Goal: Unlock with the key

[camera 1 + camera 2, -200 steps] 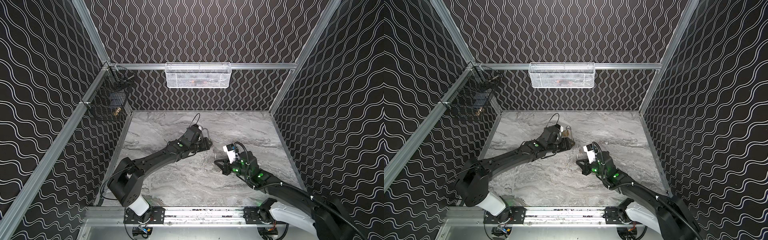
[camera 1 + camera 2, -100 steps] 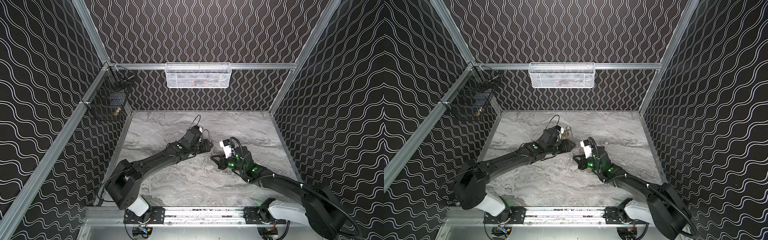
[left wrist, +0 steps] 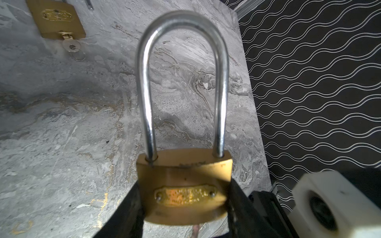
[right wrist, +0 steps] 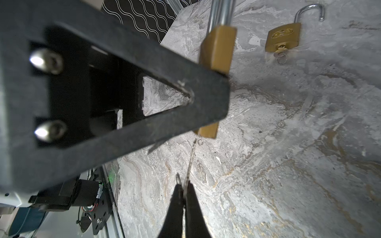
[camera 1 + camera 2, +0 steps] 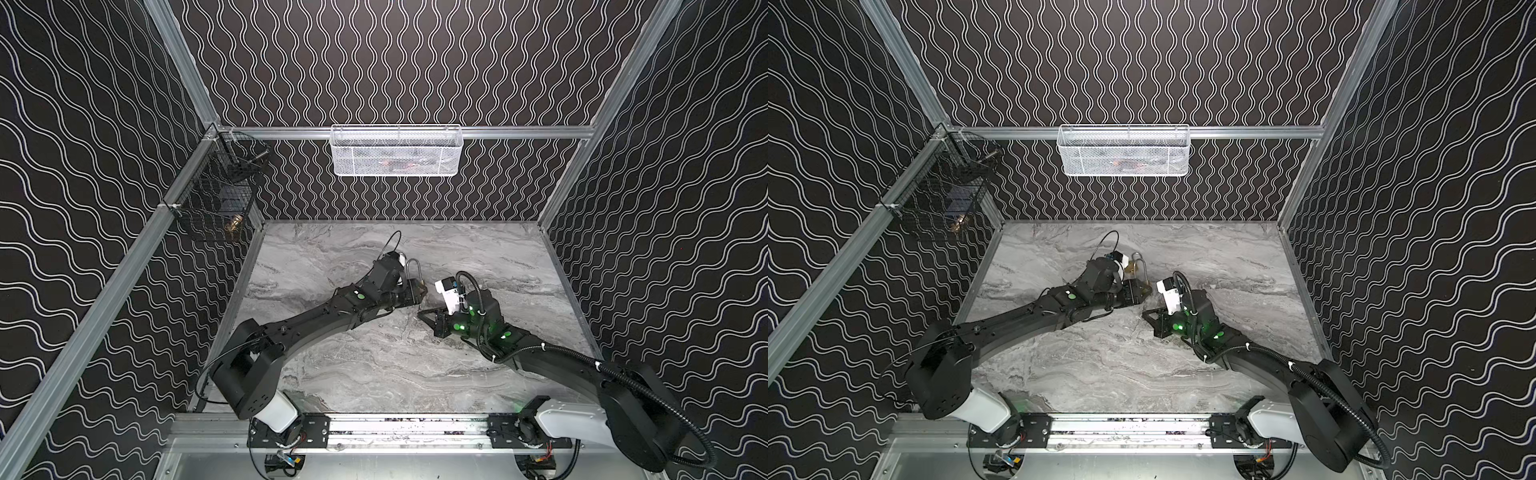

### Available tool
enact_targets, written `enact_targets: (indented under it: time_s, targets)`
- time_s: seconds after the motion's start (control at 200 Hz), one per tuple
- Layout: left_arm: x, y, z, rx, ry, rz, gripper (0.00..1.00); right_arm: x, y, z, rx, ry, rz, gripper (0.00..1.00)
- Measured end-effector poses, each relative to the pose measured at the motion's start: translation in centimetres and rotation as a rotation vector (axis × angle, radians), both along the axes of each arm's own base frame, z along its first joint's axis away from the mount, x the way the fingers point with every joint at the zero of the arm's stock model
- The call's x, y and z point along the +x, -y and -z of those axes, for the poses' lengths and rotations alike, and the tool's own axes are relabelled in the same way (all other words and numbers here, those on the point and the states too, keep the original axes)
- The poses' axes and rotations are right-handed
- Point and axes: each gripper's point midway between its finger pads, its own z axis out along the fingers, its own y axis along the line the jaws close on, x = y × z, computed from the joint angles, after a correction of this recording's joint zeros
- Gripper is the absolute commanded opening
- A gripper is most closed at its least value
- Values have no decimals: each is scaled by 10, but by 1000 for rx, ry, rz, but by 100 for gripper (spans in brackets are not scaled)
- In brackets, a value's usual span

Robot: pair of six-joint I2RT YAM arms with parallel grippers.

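Padlock: the brass padlock (image 3: 183, 191) is up off the marble tabletop (image 5: 374, 365) near its middle, clamped in the left gripper (image 5: 412, 296).
Padlock axis: the long axis runs from body to shackle. In both top views the steel shackle (image 5: 414, 269) points toward the back wall. The keyhole end faces the front, toward the right gripper (image 4: 184, 190).
Left gripper: the jaws stand part-way apart and its black fingers (image 3: 127, 216) press both narrow sides of the brass body, so the grip is firm.
Right gripper: the jaws are squeezed almost together and pinch the head of the key (image 4: 190, 162). A bit of key ring (image 4: 178, 179) pokes out beside them.
Key: it shows edge-on in the right wrist view, with the blade aimed at the padlock's underside. The tip is just beside the bottom edge, and I cannot tell whether it touches the body or has found the keyhole.
Since a second ago: the right gripper has crept in from the front right and the gap to the padlock has closed. The left gripper has barely shifted. Both grips are unchanged.
Elsewhere: a second padlock (image 4: 282, 37) lies flat on the marble, well apart. Its shackle is swung open and its own key (image 4: 280, 52) sits in the keyhole.
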Motion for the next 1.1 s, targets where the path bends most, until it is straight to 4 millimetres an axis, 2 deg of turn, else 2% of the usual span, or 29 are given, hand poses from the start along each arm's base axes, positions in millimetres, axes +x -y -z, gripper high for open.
enact_targets:
  time_s: [0.576,1.101]
  targets:
    - [-2,-1,2,7,19,14,32,2,-3,-4,5,4,-5,0]
    - [-5,-4,-4,-7,34,14,31,3,-2,-4,1,7,-3,0]
